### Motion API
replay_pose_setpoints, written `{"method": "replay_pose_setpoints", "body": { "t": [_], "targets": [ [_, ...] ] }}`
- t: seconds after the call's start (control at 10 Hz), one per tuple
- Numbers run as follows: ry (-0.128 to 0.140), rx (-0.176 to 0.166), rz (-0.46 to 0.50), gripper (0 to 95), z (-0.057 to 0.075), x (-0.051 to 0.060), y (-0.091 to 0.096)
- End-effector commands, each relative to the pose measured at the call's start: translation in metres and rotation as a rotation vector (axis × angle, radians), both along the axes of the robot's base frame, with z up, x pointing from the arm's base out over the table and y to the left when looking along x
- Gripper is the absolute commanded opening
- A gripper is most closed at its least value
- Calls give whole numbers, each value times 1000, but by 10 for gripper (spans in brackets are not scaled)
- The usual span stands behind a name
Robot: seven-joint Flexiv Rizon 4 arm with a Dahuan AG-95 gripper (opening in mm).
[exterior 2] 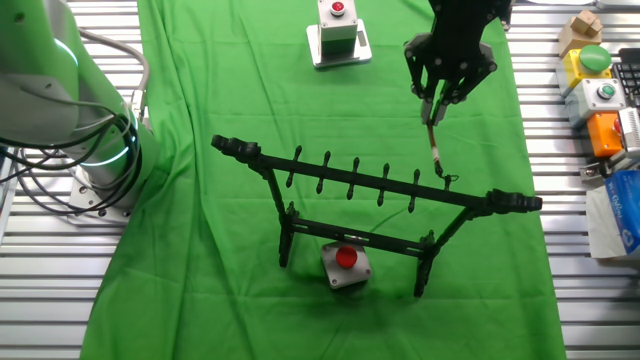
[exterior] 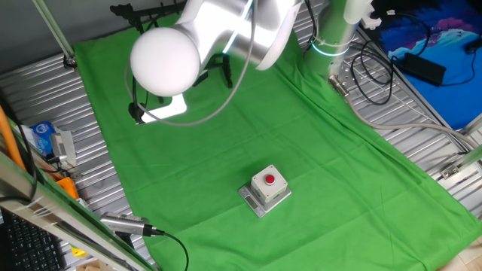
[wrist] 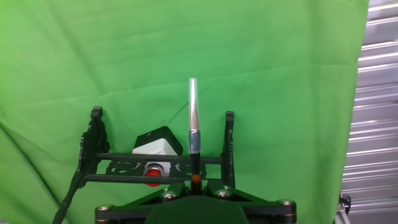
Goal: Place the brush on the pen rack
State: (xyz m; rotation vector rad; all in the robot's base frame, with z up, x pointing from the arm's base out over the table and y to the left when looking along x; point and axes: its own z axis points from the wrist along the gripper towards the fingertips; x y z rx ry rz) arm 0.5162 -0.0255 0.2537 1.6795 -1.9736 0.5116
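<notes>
My gripper is shut on the brush and holds it above the green cloth. The thin shaft points away from the fingers, down toward the right end of the pen rack. The brush's far end, with a small loop, is close to the rightmost peg; I cannot tell if they touch. In the hand view the brush runs straight out from the gripper, pale at its far end and dark then orange by the fingers, over the rack. In one fixed view the arm hides the gripper and most of the rack.
A grey box with a red button sits under the rack, between its legs. A second one stands at the cloth's far side. A silver camera with a black cable is mounted on the frame. Boxes and button units line the right edge.
</notes>
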Motion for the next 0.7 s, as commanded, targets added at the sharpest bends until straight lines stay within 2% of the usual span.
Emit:
{"method": "replay_pose_setpoints", "body": {
  "t": [0.1, 0.7],
  "targets": [
    [-2, 0, -1, 0, 0, 1, 0],
    [-22, 5, 0, 0, -7, 4, -4]
  ]
}}
